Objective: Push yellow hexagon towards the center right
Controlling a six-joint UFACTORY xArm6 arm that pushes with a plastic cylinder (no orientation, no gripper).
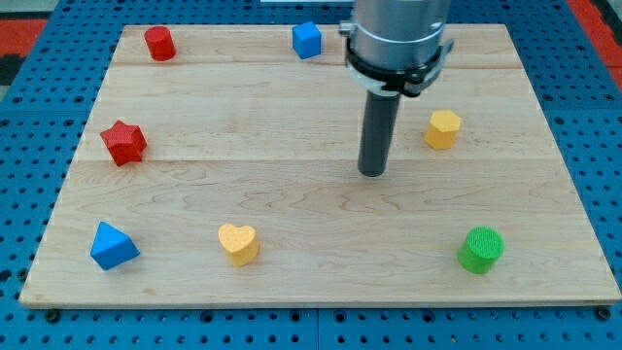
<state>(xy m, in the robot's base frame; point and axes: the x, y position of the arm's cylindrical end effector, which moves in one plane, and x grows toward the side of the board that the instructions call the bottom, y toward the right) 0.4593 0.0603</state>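
**Near the board's middle, tip standing left of the yellow hexagon**

Toward the view's right, the yellow hexagon [442, 128] is sitting on the wooden board [292, 194], just above mid-height. My tip [372, 172] is resting near the centre, to the hexagon's left and slightly lower, apart from it. No gripper is showing; the arm is ending in a plain rod.

Elsewhere, these blocks are lying:
- red cylinder [159, 43], top left
- blue cube [306, 40], top centre
- red star [123, 142], left
- blue triangle [113, 245], bottom left
- yellow heart [238, 243], bottom
- green cylinder [481, 249], bottom right
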